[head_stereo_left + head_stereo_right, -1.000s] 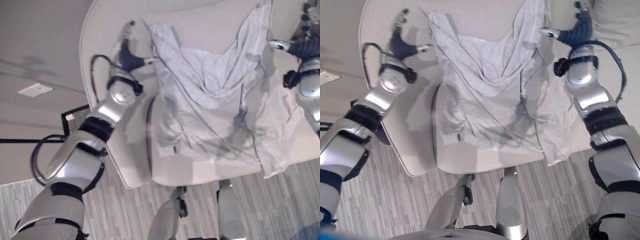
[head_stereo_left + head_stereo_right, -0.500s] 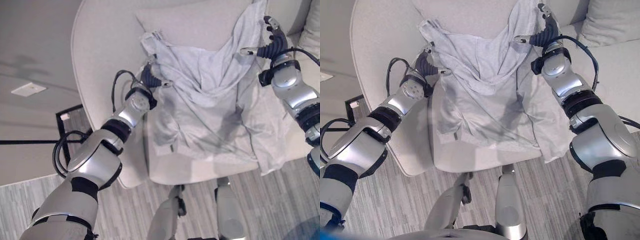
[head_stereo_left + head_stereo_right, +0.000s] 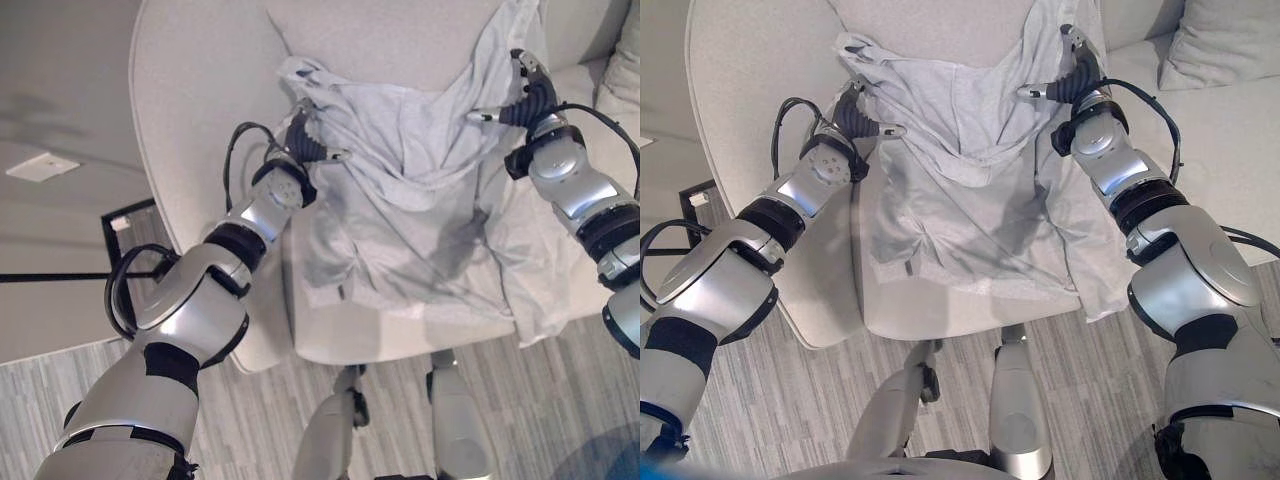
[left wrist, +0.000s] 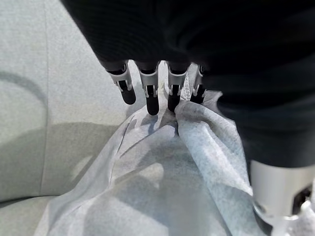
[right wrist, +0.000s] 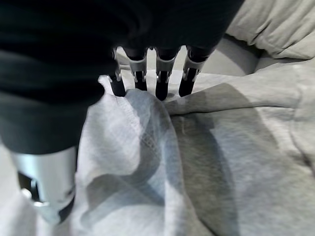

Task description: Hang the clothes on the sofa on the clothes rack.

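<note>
Both eye views look steeply down from head height onto the pale grey upholstered sofa [image 3: 200,90] and grey wood-plank floor [image 3: 790,420], from slightly offset positions; they share the crumpled light grey garment [image 3: 970,200]. Each wrist view looks along its own hand from very close: the left hand [image 4: 147,93] and the right hand [image 5: 147,73] meet that garment's folds.

Garment [image 3: 970,180]: soft matt light-grey cloth, creased. Sofa [image 3: 750,90]: matt woven upholstery.
</note>
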`<state>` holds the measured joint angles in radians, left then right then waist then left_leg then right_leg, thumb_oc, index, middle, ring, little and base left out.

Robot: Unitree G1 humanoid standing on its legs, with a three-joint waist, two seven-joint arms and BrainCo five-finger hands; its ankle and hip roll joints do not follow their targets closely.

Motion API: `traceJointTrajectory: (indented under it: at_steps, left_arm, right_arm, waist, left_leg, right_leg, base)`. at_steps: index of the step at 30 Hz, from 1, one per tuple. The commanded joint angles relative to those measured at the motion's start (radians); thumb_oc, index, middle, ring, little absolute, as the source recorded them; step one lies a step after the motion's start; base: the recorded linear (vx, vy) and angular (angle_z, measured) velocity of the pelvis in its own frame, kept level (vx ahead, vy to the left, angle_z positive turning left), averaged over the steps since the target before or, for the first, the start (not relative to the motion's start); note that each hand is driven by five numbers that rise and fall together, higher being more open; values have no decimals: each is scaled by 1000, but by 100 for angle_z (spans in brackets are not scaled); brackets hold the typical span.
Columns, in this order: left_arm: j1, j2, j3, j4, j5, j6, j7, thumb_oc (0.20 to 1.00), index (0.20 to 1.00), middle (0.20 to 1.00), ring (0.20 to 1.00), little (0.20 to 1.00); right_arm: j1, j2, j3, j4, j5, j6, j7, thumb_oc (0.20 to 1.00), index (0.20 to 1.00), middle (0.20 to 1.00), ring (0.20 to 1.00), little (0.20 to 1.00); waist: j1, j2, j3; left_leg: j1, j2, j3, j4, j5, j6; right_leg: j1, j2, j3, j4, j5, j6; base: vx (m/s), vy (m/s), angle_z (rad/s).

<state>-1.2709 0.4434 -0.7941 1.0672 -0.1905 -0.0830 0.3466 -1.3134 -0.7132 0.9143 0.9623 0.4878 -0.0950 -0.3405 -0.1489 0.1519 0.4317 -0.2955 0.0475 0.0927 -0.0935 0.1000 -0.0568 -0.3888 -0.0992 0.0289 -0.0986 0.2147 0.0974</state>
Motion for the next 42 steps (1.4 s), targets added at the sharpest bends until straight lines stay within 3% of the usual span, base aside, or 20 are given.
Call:
traceJointTrajectory:
  at_steps: [1, 8, 11, 15, 24, 29, 35, 42]
  left_arm:
    - [-151, 56, -55, 66, 12, -23, 39, 1000, 1000, 1000, 1000, 1000]
    - [-161, 91, -57, -5, 19, -35, 66, 1000, 1000, 1000, 1000, 1000]
    - [-127, 141, -13, -179, 19, -59, 105, 1000, 1000, 1000, 1000, 1000]
    - [-82, 162, 37, -315, 29, -86, 139, 1000, 1000, 1000, 1000, 1000]
    - [33, 197, 186, -562, 12, -153, 200, 1000, 1000, 1000, 1000, 1000]
    - [36, 222, 212, -503, 30, -139, 222, 1000, 1000, 1000, 1000, 1000]
    - [-29, 269, 161, -366, 84, -95, 238, 1000, 1000, 1000, 1000, 1000]
    - [-25, 292, 156, -330, 49, -90, 224, 1000, 1000, 1000, 1000, 1000]
  right_arm:
    - [-145, 13, 8, 64, -3, -30, -25, 1000, 1000, 1000, 1000, 1000]
    - [-119, -32, -32, -7, -18, -45, -78, 1000, 1000, 1000, 1000, 1000]
    - [-20, -121, -159, -164, -52, -66, -173, 1000, 1000, 1000, 1000, 1000]
    - [78, -174, -278, -265, -94, -81, -219, 1000, 1000, 1000, 1000, 1000]
    - [210, -215, -459, -360, -134, -112, -278, 1000, 1000, 1000, 1000, 1000]
    - [163, -217, -429, -307, -124, -110, -265, 1000, 1000, 1000, 1000, 1000]
    - [39, -191, -303, -200, -62, -106, -210, 1000, 1000, 1000, 1000, 1000]
    - [-51, -164, -212, -107, -9, -91, -167, 1000, 1000, 1000, 1000, 1000]
  waist:
    - [18, -26, 15]
    - [17, -27, 18]
    - [14, -21, 21]
    - [17, -15, 21]
    - [34, -6, 22]
    - [43, -7, 18]
    - [48, -11, 18]
    - [57, -12, 15]
  left_leg:
    - [12, 1, -96, 6, -1, -55]
    - [8, 3, -93, 6, -5, -56]
    - [7, 2, -92, 6, -16, -51]
    - [10, 0, -93, 6, -24, -45]
    - [6, -2, -101, 6, -30, -41]
    - [2, -2, -100, 6, -28, -44]
    - [-5, 0, -96, 6, -21, -48]
    - [-6, 2, -96, 6, -14, -50]
  right_leg:
    - [-30, 8, -40, 41, -30, 50]
    - [-28, 10, -45, 39, -32, 50]
    - [-24, 8, -44, 41, -39, 52]
    - [-22, 5, -45, 42, -44, 54]
    - [-22, 2, -42, 40, -49, 54]
    - [-24, 2, -42, 42, -49, 53]
    - [-32, 2, -48, 44, -45, 53]
    - [-34, 5, -50, 49, -47, 50]
  base:
    - [0, 0, 0]
    - [0, 0, 0]
    - [0, 0, 0]
    - [-2, 6, 4]
    - [-1, 1, 0]
    - [-3, -2, 1]
    - [0, 0, 0]
    - [1, -4, 0]
